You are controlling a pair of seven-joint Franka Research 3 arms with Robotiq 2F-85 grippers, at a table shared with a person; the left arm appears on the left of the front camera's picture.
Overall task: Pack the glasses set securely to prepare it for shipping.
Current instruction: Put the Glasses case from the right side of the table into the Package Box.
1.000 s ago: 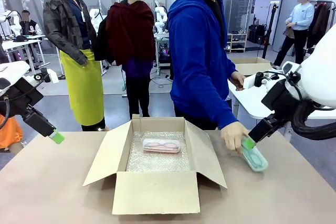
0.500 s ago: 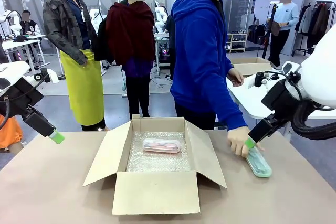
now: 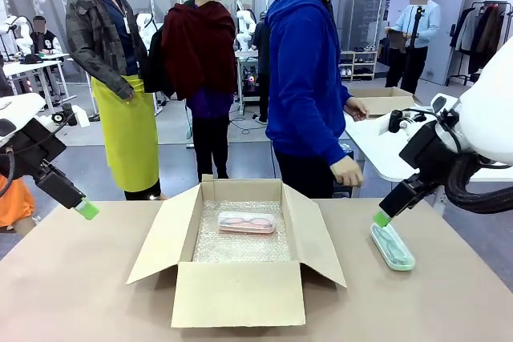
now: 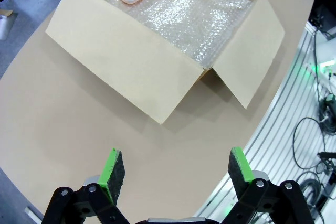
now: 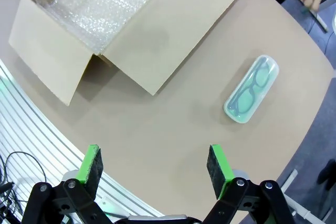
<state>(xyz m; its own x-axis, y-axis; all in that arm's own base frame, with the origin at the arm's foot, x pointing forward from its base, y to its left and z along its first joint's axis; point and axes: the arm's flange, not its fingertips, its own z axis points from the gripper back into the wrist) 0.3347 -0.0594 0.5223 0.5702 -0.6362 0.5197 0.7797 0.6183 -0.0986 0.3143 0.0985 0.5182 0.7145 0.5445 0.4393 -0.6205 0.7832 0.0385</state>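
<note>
Half is packed, I think: the pink case [image 3: 246,222] lies inside the box [image 3: 240,294], and the mint-green case [image 3: 392,247] lies on the table [image 3: 80,294] at the box's 3 o'clock. The left gripper [image 4: 173,166] and the right gripper [image 5: 155,163] are both open and empty. Next, probably, the right gripper must grasp the mint-green case.

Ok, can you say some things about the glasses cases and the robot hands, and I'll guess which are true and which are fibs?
1. The pinkish case lies inside the cardboard box. True.
2. Both cases are in the box. False: the mint-green case lies on the table beside it.
3. The left gripper and right gripper are both open and empty. True.
4. Somebody is holding the mint-green case. False: the person's hand is raised, away from it.
5. The box is taped shut. False: its flaps stand open.
</note>
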